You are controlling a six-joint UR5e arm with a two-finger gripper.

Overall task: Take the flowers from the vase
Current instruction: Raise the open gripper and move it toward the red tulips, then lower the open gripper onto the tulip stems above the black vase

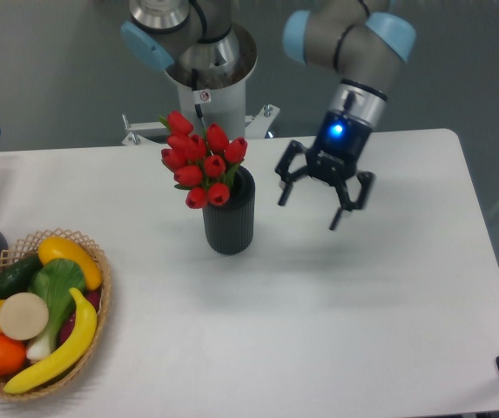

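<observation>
White worktop is carrying the ribbed vase, red tulips standing inside it. Just right, the end effector is hanging with fingers spread, gripping nothing. Closing too low on those stems risks tipping the vase.

— Any readable text on this scene?
— None. A small white sticker with a red mark sits on the robot's base column, too small to read.
— Brands or numbers elsewhere?
— None legible.
</observation>
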